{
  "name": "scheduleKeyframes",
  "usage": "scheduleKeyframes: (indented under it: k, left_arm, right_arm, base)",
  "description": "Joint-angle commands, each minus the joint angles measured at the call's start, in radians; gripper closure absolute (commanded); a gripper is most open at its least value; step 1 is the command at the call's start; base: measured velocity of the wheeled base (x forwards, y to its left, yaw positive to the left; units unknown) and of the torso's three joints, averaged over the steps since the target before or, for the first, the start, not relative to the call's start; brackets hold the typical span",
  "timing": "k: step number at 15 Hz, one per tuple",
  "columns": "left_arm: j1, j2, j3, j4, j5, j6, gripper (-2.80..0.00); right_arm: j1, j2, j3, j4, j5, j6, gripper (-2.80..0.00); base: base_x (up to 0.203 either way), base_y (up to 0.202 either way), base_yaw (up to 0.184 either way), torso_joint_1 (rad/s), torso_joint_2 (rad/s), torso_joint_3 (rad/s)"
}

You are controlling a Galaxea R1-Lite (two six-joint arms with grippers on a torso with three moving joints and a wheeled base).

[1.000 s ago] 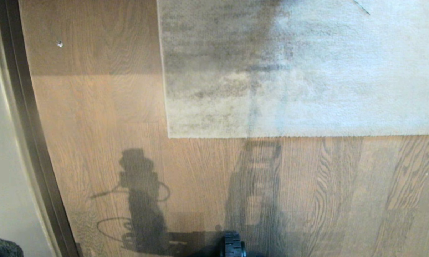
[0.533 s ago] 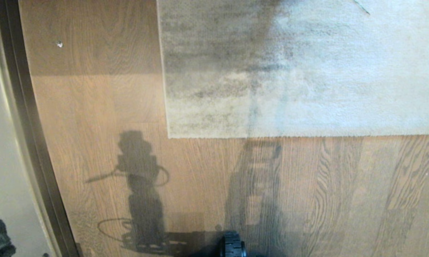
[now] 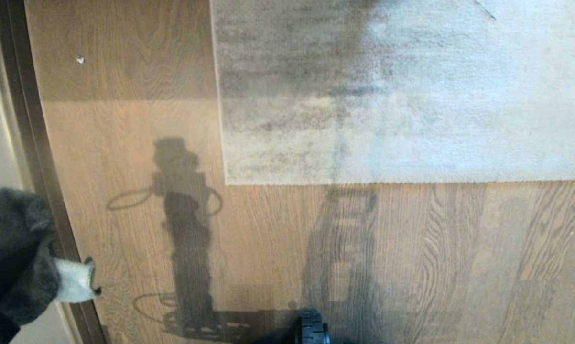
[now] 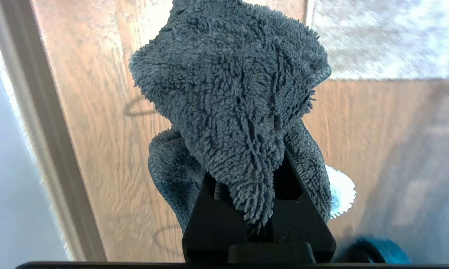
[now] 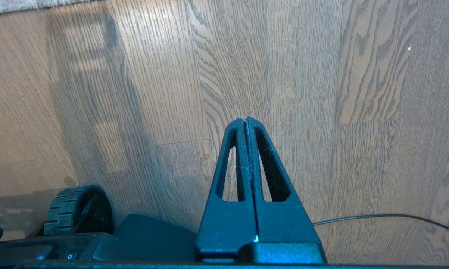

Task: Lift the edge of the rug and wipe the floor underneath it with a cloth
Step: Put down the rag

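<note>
We are looking down on the floor [image 3: 387, 267], warm brown wood-grain planks, with the rug [image 3: 411, 95] lying flat across the upper right of the head view. The rug edge [image 3: 402, 182] is running straight across the planks, and its corner is sitting near the middle of the view, with nothing lifting it. We are holding the cloth [image 4: 231, 112], a dark charcoal fuzzy wad, in the left gripper [image 4: 258, 194]: its jaws are standing nearly closed, pinching a fold of the fabric between them, and the rest of the wad is bulging out past the fingertips. In the head view the cloth [image 3: 15, 258] is appearing at the lower left border, over the dark baseboard strip [image 3: 38, 157] that is running along the wall, well apart from the rug edge. A small white tab [image 3: 74, 284] is sticking out beside the wad. The right gripper [image 5: 245, 123] is hanging above bare planks, its jaws pressed fully together and holding nothing. Beside it we are seeing one black ribbed wheel [image 5: 77, 209] of the base and a thin black cable [image 5: 396, 216] lying on the floor. Shadows of the arm and the torso are falling across the planks below the rug.
</note>
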Motion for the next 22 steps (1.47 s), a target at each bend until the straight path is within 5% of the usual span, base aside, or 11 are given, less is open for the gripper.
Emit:
scheduleKeyframes:
  k: [1,8,11,12,13,22]
  left_arm:
    - [0.007,0.229,0.009,-0.146,0.000,-0.003,0.00]
    - [0.104,0.830,0.047,-0.811,-0.016,-0.010,0.00]
    - [0.126,0.974,0.031,-0.981,-0.036,-0.011,0.00]
    - [0.127,0.999,0.021,-1.006,-0.038,-0.015,-2.41]
    - [0.128,1.017,0.013,-1.022,-0.039,-0.016,-2.80]
    - [0.121,1.052,0.013,-1.036,-0.040,-0.030,-2.80]
  right_arm:
    - [0.000,0.001,0.000,0.000,-0.001,0.000,0.00]
    - [0.000,0.001,0.000,0.000,0.001,0.000,0.00]
    - [0.000,0.001,0.000,0.000,0.001,0.000,0.00]
    - [0.000,0.001,0.000,0.000,-0.001,0.000,0.00]
    - [0.000,0.001,0.000,0.000,-0.001,0.000,0.00]
    - [0.000,0.001,0.000,0.000,0.001,0.000,0.00]
  base:
    - [0.000,0.000,0.000,0.000,0.00,0.000]
    - [0.000,0.000,0.000,0.000,0.00,0.000]
    - [0.000,0.000,0.000,0.000,0.00,0.000]
    - [0.000,0.000,0.000,0.000,0.00,0.000]
    - [0.000,0.000,0.000,0.000,0.00,0.000]
    - [0.000,0.000,0.000,0.000,0.00,0.000]
